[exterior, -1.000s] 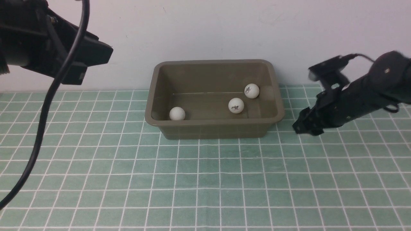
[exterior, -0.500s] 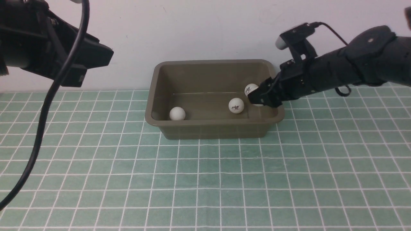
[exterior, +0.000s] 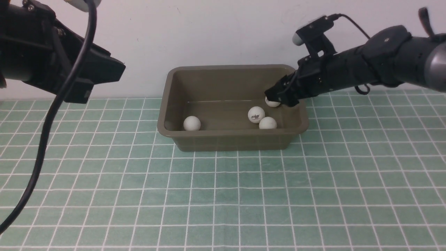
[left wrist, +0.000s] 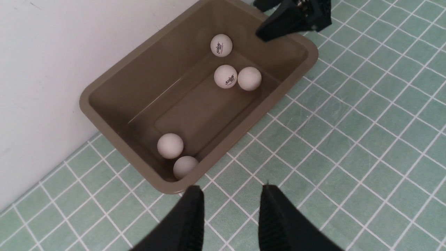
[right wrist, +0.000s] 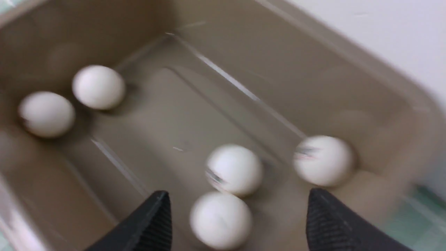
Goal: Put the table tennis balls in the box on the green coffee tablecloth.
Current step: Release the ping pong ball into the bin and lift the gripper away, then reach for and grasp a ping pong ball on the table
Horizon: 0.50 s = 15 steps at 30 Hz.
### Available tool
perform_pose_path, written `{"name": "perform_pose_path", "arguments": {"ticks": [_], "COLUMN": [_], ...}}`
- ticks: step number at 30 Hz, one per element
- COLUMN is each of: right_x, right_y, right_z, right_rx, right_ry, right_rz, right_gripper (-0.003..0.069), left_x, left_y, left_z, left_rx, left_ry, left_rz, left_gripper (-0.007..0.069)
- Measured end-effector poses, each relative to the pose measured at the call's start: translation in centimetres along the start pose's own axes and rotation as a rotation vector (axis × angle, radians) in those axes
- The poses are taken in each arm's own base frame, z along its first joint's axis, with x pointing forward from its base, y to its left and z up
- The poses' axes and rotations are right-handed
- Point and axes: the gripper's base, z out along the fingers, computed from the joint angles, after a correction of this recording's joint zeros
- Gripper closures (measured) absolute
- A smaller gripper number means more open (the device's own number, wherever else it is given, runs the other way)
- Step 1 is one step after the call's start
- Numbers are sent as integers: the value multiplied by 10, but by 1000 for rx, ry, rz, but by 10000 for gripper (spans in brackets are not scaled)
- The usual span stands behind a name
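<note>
Backdrop: a plain pale wall rises right behind the work surface.
Surface: the green tablecloth, crossed by thin white lines, covers the whole table; no ball shows on it.
Box: the brown box stands on the cloth with its long back side against the wall.
Balls: all five balls lie on the box floor. Three cluster at the robot's right end, two of them touching. The other two sit side by side in the near left corner, where the front view shows only one.
Right gripper: the right gripper hangs over the right end of the box, above the cluster. Its fingers are spread wide and hold nothing, though that wrist picture is blurred.
Left gripper: the left gripper is raised well off the cloth, beyond the left end of the box. Its jaws are parted and empty.
Step in hand: the last drop looks finished, so the task itself appears complete.
Next move: the right arm should lift straight up and back away. It needs to clear the rim so the light box is not nudged.
</note>
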Motion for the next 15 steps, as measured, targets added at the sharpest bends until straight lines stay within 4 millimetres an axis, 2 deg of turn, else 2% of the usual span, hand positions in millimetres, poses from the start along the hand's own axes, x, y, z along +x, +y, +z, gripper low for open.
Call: {"name": "perform_pose_path", "arguments": {"ticks": [5,8,11,15], "right_x": [5,16,23,33], "right_y": [-40,-65,-75,-79], "right_z": [-45,-67,-70,-61], "right_rx": [92,137,152,131], "right_ry": [51,83,105,135], "right_rz": [-167,-268,-351,-484], "right_gripper": [195,195,195,195], "left_x": [0,0,0,0], "left_y": [0,0,0,0], "left_z": [0,0,0,0], "left_rx": [0,0,1,3], "left_ry": [0,0,1,3], "left_rz": [1,3,4,6], "left_gripper": [419,419,419,419]}}
